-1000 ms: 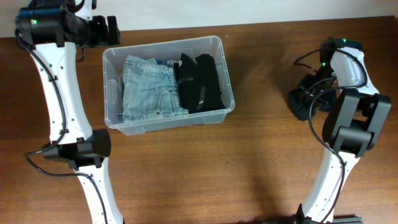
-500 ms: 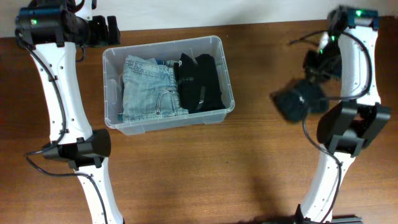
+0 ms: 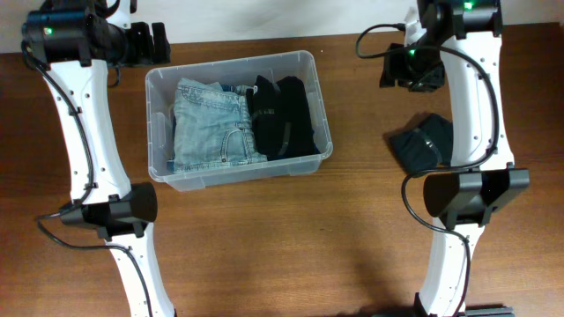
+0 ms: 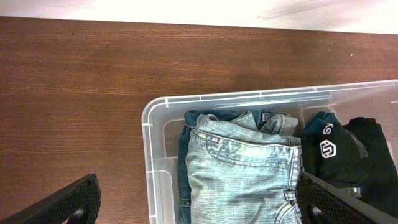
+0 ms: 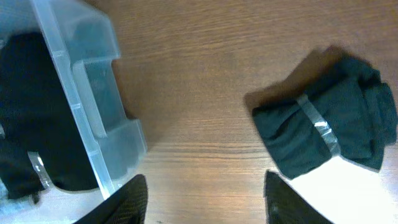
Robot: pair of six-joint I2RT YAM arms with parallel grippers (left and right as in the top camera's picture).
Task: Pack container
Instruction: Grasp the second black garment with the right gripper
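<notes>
Gaping right hand (image 5: 205, 183) near container (image 5: 78, 109)

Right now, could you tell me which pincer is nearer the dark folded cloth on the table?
Right. The right pincer is just beyond the cloth; the left pincer is far off, past the bin.

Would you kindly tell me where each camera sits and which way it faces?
Overhead: above the table, facing straight down; container, both arms show.
Left wrist: above the container's corner, facing down onto jeans; left tool frames the bottom.
Right wrist: facing down between container and dark bundle; right tool at the bottom.
Shared: all three show the container; overhead and right wrist share the bundle.
</notes>
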